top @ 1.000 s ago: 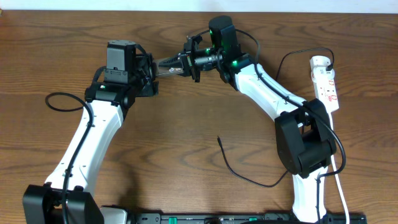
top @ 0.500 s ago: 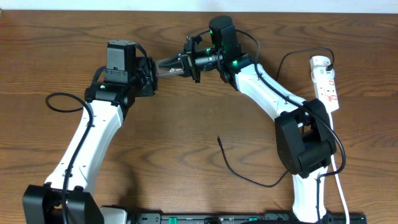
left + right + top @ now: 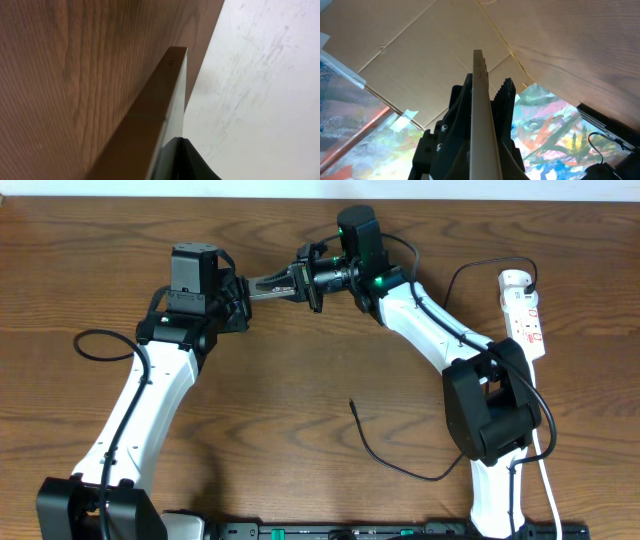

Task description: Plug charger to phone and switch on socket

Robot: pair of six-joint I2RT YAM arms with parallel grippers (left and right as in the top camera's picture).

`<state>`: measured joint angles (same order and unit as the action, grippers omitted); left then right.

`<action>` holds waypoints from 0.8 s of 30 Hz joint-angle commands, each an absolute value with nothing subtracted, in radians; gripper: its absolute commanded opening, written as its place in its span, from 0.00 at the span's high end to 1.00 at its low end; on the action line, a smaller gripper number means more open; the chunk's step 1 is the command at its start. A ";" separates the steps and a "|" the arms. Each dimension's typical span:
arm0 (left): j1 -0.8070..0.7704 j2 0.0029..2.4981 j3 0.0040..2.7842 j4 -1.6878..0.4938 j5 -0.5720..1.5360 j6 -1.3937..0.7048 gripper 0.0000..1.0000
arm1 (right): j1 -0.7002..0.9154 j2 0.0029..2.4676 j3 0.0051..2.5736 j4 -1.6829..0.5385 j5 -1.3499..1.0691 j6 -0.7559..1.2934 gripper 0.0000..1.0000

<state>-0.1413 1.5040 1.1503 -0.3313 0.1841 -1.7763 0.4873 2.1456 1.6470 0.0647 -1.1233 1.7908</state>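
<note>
We see the flat dark brown-grey phone slab (image 3: 268, 283) held edge-on above the brown wooden table (image 3: 290, 380), bridging the two arms. The right gripper (image 3: 292, 281) has its black toothed fingers (image 3: 507, 92) clamped on it, while its other end reaches the left gripper (image 3: 243, 290), whose grip we cannot tell. The thin black charger cable (image 3: 385, 458) lies loose on the table, one end plugged into the white power strip socket (image 3: 525, 315) near the right edge.

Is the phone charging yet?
Not yet; nothing is finished. In hand: the left gripper is at one end, though we cannot tell its grip, and the right gripper holds the phone above the table. Left: the charger's free end lies loose, not plugged into the phone, and the socket sits far from both grippers.
</note>
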 commanded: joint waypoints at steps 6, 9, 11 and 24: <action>-0.141 1.510 1.147 -0.353 0.171 -1.703 0.92 | 0.496 2.127 1.673 0.087 -1.181 1.660 0.99; -0.141 1.510 1.147 -0.353 0.171 -1.686 0.93 | 0.496 2.127 1.673 0.087 -1.181 1.660 0.99; -0.141 1.510 1.147 -0.353 0.171 -1.663 0.92 | 0.497 2.127 1.673 0.087 -1.181 1.660 0.99; -0.141 1.510 1.147 -0.353 0.171 -1.646 0.93 | 0.499 2.127 1.673 0.087 -1.177 1.668 0.99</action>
<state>-0.1413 1.5036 1.1503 -0.3298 0.1799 -1.7313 0.4885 2.1456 1.6470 0.0647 -1.1213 1.7954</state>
